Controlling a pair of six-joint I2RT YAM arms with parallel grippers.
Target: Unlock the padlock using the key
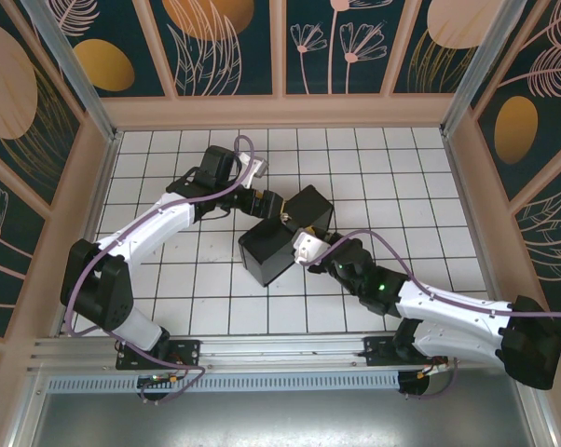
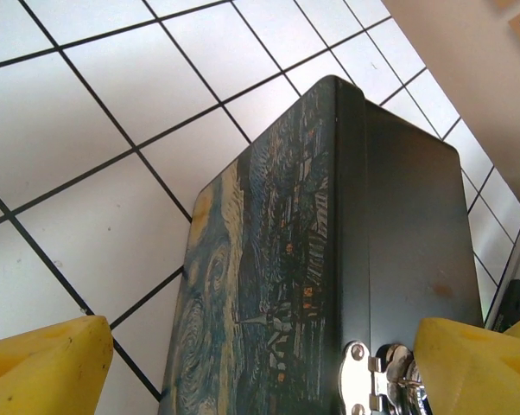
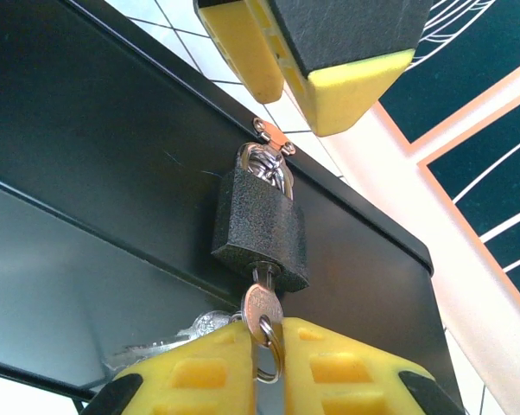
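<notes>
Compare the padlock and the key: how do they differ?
The padlock is a dark, grainy block; the key is thin, shiny metal. The padlock hangs from the box hasp; the key sits in its keyhole, between the closing fingers of the right pincer. Both are small.

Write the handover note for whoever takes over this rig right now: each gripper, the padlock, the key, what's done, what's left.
The left gripper is open, its fingers either side of the black box at the hasp end.
The right gripper is nearly shut, still closing around the head of the key.
The padlock hangs from the hasp, shackle seated, with the key in its keyhole.
Done: key inserted.
Left: turn the key and free the shackle.
</notes>
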